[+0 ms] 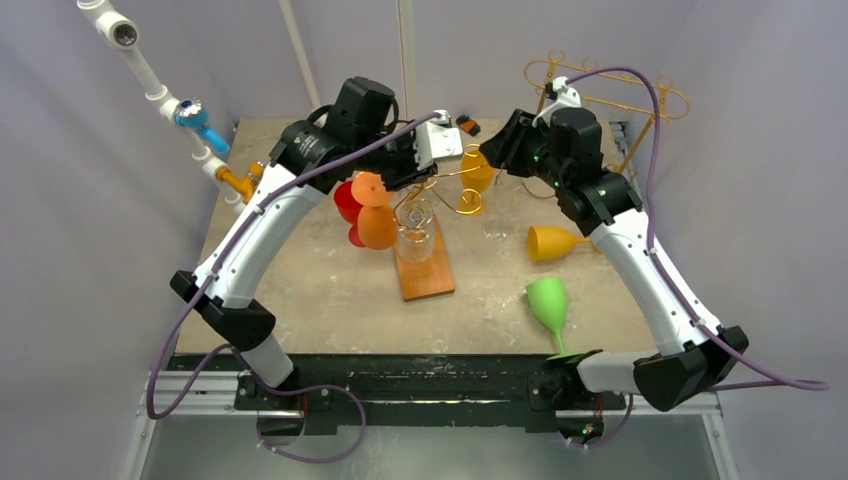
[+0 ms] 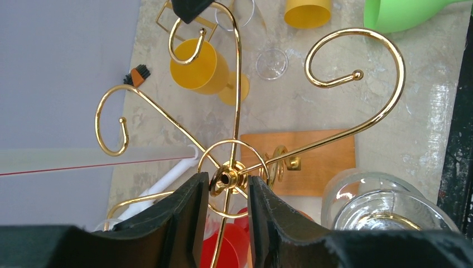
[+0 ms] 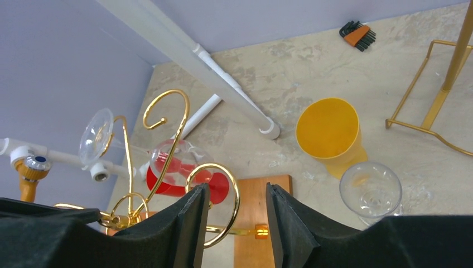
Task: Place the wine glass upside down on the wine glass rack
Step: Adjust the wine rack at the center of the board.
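1. My left pincer (image 2: 227, 183) is partly open above the gold hub at the top of the wine glass rack (image 2: 226, 177). Its black fingers (image 2: 189, 206) stand clear of the knob on either side, as far as my wrist view shows.
2. My right pincer (image 3: 235, 191) stands apart and empty. In its gap I see only the rack's wooden base (image 3: 254, 192) and a gold curl beyond.
3. Taking the hub as the dial centre in the overhead view, two glasses hang bowl-down: the orange glass (image 1: 377, 222) at 8 o'clock and the hung clear glass (image 1: 415, 238) at 6; the red glass at 9 stands upright on the surface.
4. The yellow wine glass (image 3: 329, 134) stands upright on the surface (image 1: 320, 290) at 2 o'clock, close under my right wrist. A clear goblet (image 3: 371, 192) stands just beside it at 4 o'clock. Farther out that way lie a second yellow glass (image 1: 550, 242) and a green glass (image 1: 548, 300), both on their sides.
5. I judge this is the pick-up step, not yet begun: my left is open over the rack while my right has nothing in hand. At least one free hook (image 2: 357, 72) is waiting.
6. Next, my right must come down beside the upright yellow glass and take the stem rather than the wide bowl. It must then turn the glass over and slide the foot into an open curl, without knocking the clear goblet.
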You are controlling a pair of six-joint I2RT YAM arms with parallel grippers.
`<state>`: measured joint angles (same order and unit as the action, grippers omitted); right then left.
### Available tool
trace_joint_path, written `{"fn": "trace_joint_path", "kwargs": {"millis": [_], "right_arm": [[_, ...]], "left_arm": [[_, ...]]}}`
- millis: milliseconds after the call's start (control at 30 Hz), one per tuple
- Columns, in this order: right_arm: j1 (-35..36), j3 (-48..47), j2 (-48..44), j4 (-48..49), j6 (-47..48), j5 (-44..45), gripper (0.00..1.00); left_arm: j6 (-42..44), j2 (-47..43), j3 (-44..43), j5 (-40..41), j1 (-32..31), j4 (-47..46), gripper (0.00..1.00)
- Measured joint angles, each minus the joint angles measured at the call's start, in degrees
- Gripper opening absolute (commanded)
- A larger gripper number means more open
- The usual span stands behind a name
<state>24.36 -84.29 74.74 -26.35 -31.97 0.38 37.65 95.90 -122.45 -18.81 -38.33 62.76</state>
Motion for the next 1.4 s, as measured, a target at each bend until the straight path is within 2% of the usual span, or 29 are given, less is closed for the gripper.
{"fn": "trace_joint_path", "kwargs": {"millis": [200, 400, 600, 833, 1067, 1200, 1400], "right_arm": [[-2.71, 0.0, 0.98, 2.82, -1.16, -4.98, 0.41], [-3.91, 0.44, 2.19, 5.14, -3.13, -10.43, 0.4], [-4.94, 1.22, 2.38, 6.32, -3.91, -13.51, 0.3], [-5.79, 3.39, 2.45, 7.3, -4.92, -16.44, 0.28], [-6.56, 5.07, 2.36, 9.64, -6.8, -18.12, 0.05], [-6.8, 6.01, 1.55, 9.92, -8.35, -18.08, 0.0], [-6.86, 9.09, -1.31, 11.39, -9.42, -16.85, 0.0]], "left_arm": [[1.09, 0.0, 1.42, 0.98, 0.0, -0.35, 0.29], [1.92, 0.0, 1.42, 1.38, 0.0, -0.44, 0.26], [2.51, -0.02, 1.7, 1.7, 0.0, -0.57, 0.26], [2.64, -0.13, 3.34, 2.43, 0.0, -1.64, 0.25], [2.67, -0.22, 3.52, 2.49, 0.0, -1.81, 0.24], [2.69, -0.46, 3.91, 2.56, 0.0, -2.05, 0.23], [2.67, -0.83, 5.07, 2.6, -0.28, -3.63, 0.22]]}}
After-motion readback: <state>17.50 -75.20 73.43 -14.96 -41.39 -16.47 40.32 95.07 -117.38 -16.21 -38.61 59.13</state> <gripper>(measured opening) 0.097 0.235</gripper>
